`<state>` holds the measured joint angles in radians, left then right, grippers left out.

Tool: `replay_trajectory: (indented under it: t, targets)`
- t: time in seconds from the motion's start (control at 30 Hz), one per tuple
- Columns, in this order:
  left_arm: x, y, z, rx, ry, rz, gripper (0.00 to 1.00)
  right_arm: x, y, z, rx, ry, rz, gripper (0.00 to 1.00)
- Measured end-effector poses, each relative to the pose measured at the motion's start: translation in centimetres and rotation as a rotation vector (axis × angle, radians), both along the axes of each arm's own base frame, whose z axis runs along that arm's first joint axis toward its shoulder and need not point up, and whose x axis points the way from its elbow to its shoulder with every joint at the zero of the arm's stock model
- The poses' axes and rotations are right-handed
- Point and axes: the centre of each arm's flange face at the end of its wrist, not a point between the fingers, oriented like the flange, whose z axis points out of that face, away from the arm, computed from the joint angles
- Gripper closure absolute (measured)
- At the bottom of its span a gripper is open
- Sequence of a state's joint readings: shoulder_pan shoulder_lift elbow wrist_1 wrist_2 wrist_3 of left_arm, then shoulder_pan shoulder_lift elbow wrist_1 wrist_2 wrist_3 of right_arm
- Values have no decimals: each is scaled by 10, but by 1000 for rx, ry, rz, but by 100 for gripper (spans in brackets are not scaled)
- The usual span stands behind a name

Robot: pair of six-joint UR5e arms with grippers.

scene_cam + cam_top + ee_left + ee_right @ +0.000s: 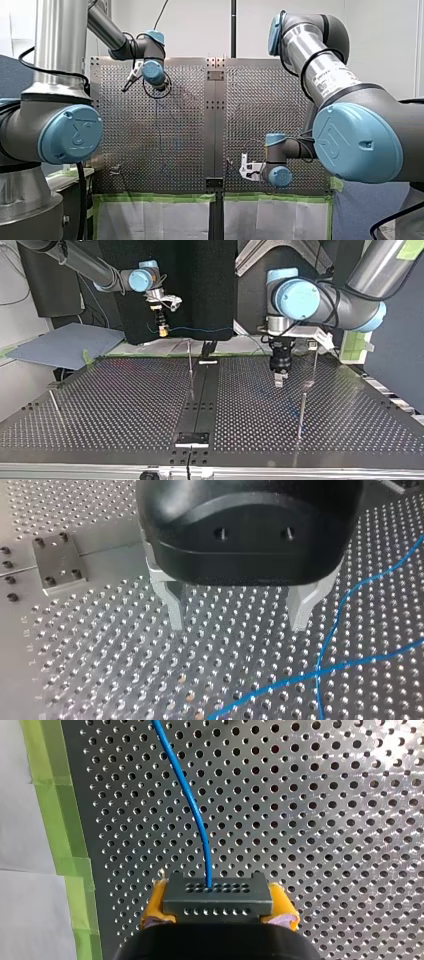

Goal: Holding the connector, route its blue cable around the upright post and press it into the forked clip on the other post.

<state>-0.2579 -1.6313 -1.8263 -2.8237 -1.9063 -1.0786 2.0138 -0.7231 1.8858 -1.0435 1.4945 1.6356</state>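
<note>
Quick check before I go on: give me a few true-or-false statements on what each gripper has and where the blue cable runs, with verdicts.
1. My right gripper has its jaws shut on the black connector. True.
2. The blue cable leaves the connector and runs ahead of my right gripper over the perforated table. True.
3. My left gripper has its jaws clamped on the blue cable. False: they stand open and empty; the cable lies on the table beside them.
4. My left gripper's fingers are padded in yellow. False: they are bare metal; the yellow pads are on my right gripper.
</note>
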Motion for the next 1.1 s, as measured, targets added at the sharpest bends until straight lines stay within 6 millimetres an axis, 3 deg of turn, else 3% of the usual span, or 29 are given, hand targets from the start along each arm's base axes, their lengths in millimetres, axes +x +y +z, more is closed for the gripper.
replay_trajectory:
  t: [0.43, 0.8, 1.1]
  targets:
    - [22, 11, 12, -17, -108, 51, 0, 1, 1, 0, 0, 0, 2, 100]
    - [49, 7, -4, -3, -153, 67, 0, 1, 1, 0, 1, 1, 3, 100]
    - [54, 14, -1, 3, -185, 127, 0, 1, 1, 0, 3, 3, 3, 100]
